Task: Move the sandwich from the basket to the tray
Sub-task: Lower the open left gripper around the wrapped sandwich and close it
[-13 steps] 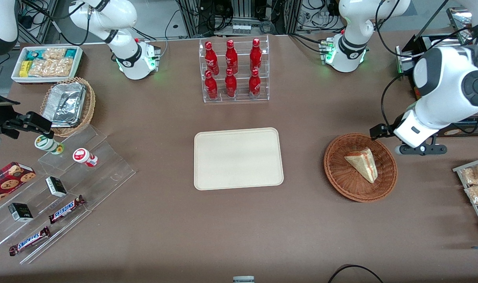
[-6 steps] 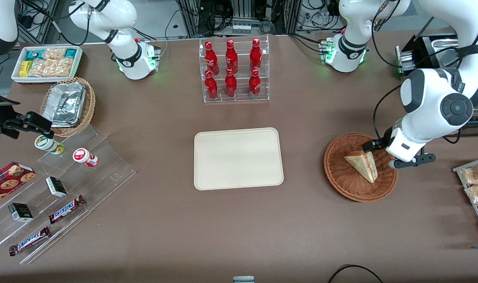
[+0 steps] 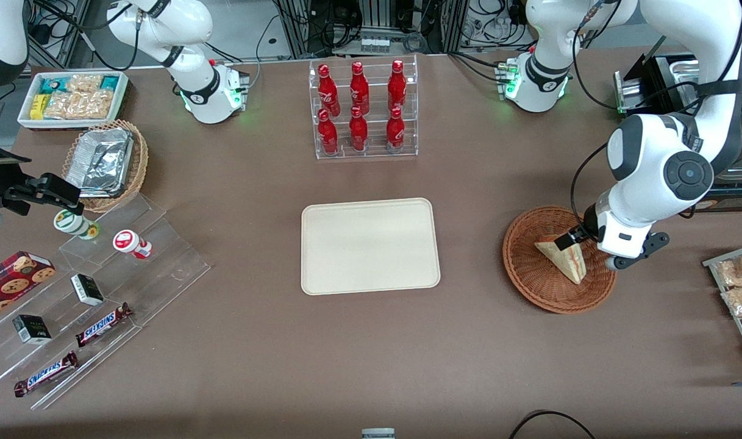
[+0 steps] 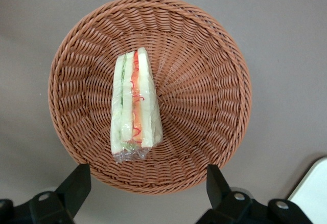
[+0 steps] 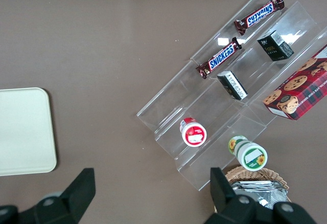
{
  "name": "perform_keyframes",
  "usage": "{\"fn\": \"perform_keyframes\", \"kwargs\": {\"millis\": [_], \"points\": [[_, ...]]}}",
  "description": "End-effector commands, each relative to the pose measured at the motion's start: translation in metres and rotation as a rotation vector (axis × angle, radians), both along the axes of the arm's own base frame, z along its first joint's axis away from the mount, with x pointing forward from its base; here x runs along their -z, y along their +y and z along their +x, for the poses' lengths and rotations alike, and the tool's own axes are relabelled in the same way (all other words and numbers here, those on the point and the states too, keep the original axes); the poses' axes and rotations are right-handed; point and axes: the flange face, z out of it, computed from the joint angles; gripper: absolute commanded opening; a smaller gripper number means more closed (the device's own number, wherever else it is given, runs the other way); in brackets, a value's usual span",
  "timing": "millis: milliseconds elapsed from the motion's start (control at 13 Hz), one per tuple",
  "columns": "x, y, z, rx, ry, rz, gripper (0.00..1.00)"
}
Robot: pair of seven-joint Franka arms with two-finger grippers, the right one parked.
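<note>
Hovering over the wicker basket [image 4: 214, 65], my gripper [image 4: 148, 193] has its fingers spread wide, holding nothing. The sandwich [image 4: 135, 106] lies in the basket, film-wrapped; I judge it light, soft and slippery, best pinched gently across its bread faces. Open tabletop leads to the tray [image 3: 371, 246].

Six red bottles [image 3: 361, 107] in clear rack [image 3: 366, 149]; foil containers [image 3: 100, 161] in tan basket [image 3: 139, 161]; Snickers bars [image 3: 102, 324] on acrylic steps [image 3: 163, 256].
</note>
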Motion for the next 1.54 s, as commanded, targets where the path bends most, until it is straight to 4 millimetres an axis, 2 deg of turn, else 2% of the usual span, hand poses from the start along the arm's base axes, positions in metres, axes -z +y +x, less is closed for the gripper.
{"fn": "perform_keyframes", "kwargs": {"millis": [0,154,538,1462], "points": [[0.003,-0.002,-0.002,-0.084,-0.009,0.021,1.0],[0.009,-0.001,-0.003,-0.077,-0.023,0.03,1.0],[0.04,0.005,-0.02,-0.08,-0.057,0.025,1.0],[0.105,0.018,-0.011,-0.108,-0.038,0.02,1.0]]}}
